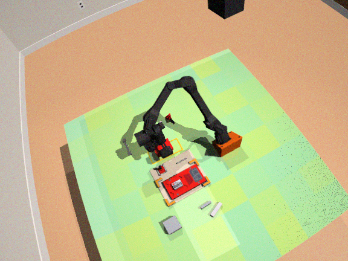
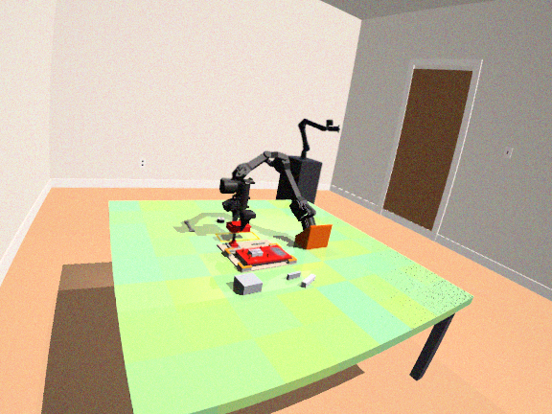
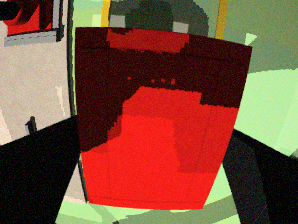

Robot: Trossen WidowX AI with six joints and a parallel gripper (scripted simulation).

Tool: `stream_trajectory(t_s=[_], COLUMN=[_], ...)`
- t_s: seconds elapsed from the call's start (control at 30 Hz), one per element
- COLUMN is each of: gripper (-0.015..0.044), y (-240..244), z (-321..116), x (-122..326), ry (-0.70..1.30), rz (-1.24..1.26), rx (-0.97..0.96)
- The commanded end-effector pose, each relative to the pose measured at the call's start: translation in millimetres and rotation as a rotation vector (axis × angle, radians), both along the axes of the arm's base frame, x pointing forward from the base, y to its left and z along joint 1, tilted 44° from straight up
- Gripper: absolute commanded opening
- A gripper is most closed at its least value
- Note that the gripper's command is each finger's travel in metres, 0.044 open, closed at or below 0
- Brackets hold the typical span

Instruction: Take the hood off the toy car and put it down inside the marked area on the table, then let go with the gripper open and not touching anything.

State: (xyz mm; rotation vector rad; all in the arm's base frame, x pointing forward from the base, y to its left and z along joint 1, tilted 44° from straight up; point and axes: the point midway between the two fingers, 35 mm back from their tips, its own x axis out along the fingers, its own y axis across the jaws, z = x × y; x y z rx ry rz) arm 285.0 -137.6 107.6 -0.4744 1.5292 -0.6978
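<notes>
Holding hood clamped between fingers, above surface. Marked area, yellow outline, sits just below and slightly ahead of fingers in wrist view; hood overlaps its near edge. Toy car on its board lies off to one side of fingers, apart. Next move judged: short descent, small nudge forward, then release.

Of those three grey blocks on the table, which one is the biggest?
The squarish grey cube, nearest the table's front edge. The other two, a small grey bar and a paler bar, are slim sticks.
</notes>
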Motion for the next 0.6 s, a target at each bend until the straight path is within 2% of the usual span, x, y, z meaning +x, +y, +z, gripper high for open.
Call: stream_trajectory(t_s=[0.0,0.57], gripper=[0.0000,0.0000], y=[-2.8,-10.6], z=[-3.2,-11.0], x=[-2.1,-4.7], ry=[0.007,0.008], rz=[0.002,0.001], rx=[-0.004,-0.007])
